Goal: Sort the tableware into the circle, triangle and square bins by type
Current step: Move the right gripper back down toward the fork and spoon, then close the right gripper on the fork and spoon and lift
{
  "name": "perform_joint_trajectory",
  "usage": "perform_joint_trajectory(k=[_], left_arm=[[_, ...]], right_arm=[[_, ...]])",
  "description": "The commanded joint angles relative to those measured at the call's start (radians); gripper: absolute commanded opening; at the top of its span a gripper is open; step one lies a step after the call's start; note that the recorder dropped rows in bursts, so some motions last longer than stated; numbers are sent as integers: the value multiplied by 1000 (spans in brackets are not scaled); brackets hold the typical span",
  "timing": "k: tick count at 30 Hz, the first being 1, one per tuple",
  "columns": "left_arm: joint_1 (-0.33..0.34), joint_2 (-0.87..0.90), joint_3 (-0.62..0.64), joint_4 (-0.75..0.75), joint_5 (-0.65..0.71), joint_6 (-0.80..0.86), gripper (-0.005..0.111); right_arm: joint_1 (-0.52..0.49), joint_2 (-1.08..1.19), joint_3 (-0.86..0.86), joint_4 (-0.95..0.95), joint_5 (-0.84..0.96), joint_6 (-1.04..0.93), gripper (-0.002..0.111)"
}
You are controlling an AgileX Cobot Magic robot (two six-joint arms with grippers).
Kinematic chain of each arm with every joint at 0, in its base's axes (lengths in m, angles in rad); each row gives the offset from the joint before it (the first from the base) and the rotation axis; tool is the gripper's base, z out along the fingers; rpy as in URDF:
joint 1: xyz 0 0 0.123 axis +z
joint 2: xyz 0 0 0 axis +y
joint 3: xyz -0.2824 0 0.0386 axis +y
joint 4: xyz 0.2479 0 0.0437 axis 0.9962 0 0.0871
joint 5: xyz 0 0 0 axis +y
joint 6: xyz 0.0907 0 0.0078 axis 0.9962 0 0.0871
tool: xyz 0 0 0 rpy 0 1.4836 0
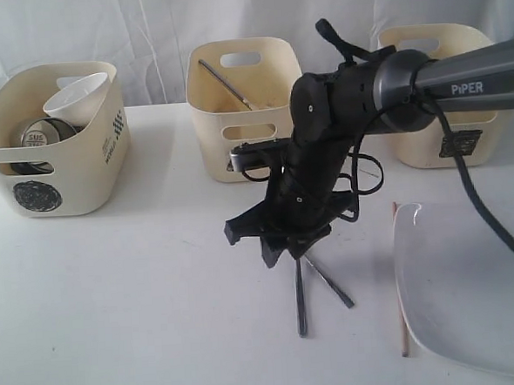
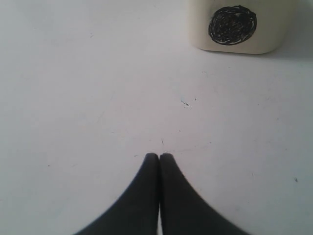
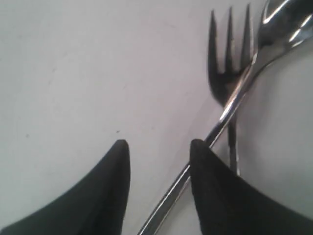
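Observation:
My right gripper (image 3: 159, 144) hovers low over the table with its jaws open. A steel spoon (image 3: 286, 19) lies on the table and its handle runs between the two fingers, close to one of them. A steel fork (image 3: 229, 63) lies crossed under that handle. In the exterior view the right gripper (image 1: 288, 243) reaches to the middle, with the crossed steel handles (image 1: 301, 303) sticking out below it. The circle bin (image 1: 64, 169) holds a small white bowl (image 1: 76, 94) and steel mugs (image 1: 40, 134). My left gripper (image 2: 159, 155) is shut and empty over bare table near the circle bin (image 2: 234, 24).
The middle bin (image 1: 245, 106) holds a long thin utensil (image 1: 224, 83); its mark is hidden behind the arm. A third bin (image 1: 434, 94) with a dark mark stands at the back right. A large white plate (image 1: 473, 293) lies front right, with a wooden chopstick (image 1: 399, 280) beside it.

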Motion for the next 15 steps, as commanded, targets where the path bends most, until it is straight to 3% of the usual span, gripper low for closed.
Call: perform_joint_trajectory(k=[1,10,13,15], left_arm=[[-7,-4,4,0,0,-3,0],[-7,-4,4,0,0,-3,0],[-7,-4,4,0,0,-3,0],[-7,-4,4,0,0,-3,0]], right_arm=[[-1,19,-5,-125,-38,60,39],[-1,61,-5,-171,-17,85,33],[-1,61,-5,-171,-17,85,18],[-1,58,-5,-171,-21,85,0]])
